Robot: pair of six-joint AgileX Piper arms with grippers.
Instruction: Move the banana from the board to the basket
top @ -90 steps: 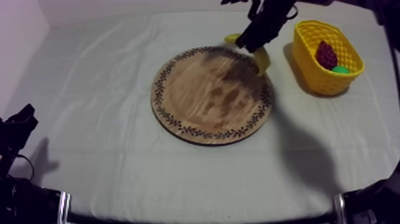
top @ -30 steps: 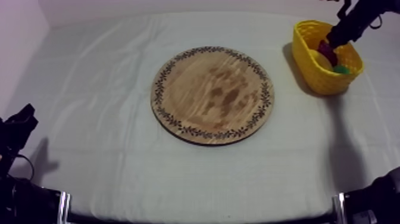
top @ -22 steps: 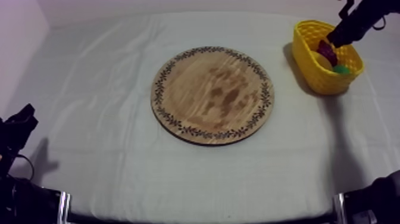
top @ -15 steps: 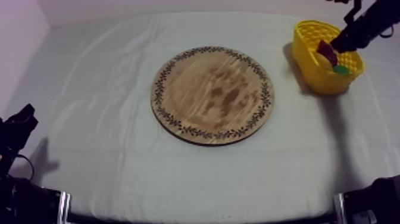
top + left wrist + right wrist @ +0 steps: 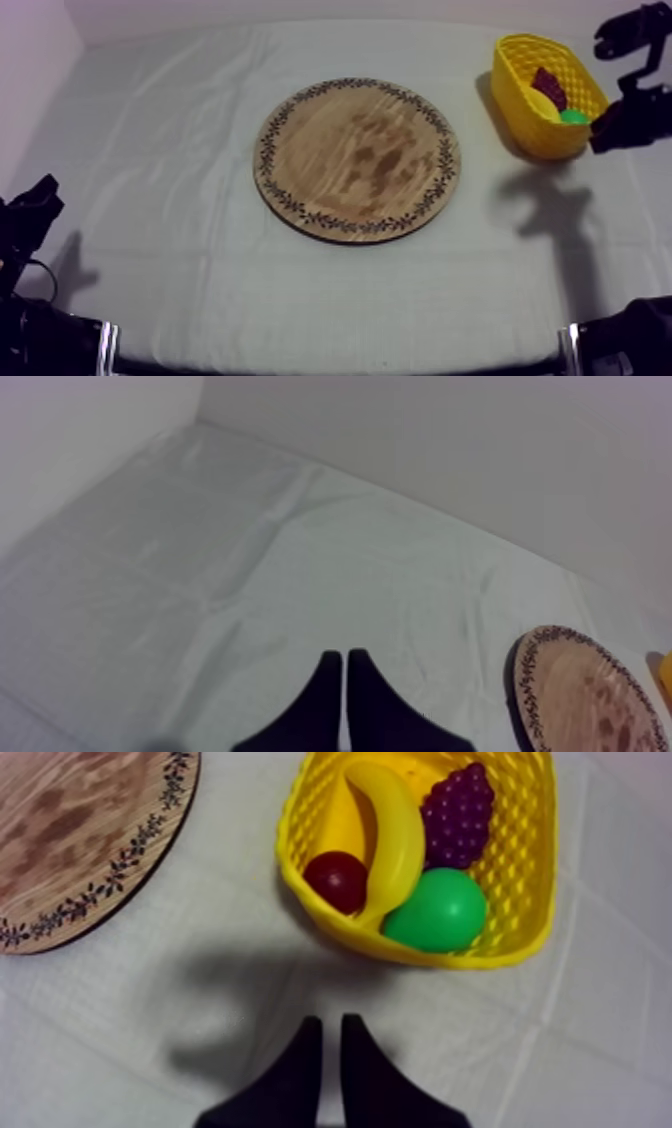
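Note:
The yellow banana [image 5: 392,836] lies inside the yellow basket [image 5: 305,812], resting across a small red fruit [image 5: 335,880] and beside the purple grapes [image 5: 458,814] and a green pear [image 5: 442,910]. My right gripper [image 5: 323,1037] hovers over the cloth just in front of the basket, shut with nothing in it. In the top view the right arm [image 5: 625,112] hangs beside the basket [image 5: 520,100] at the far right. The round wooden board [image 5: 355,158] is bare. My left gripper [image 5: 336,672] is shut on nothing and rests low at the left [image 5: 32,215].
The board's patterned rim [image 5: 120,877] lies a short way from the basket. The board's edge [image 5: 530,676] shows beyond my left fingers. The right arm casts a shadow [image 5: 550,205] on the cloth in front of the basket.
My right arm carried the banana from the board's far edge to the basket, let it go there, then pulled back out toward the right. The left arm stayed still.

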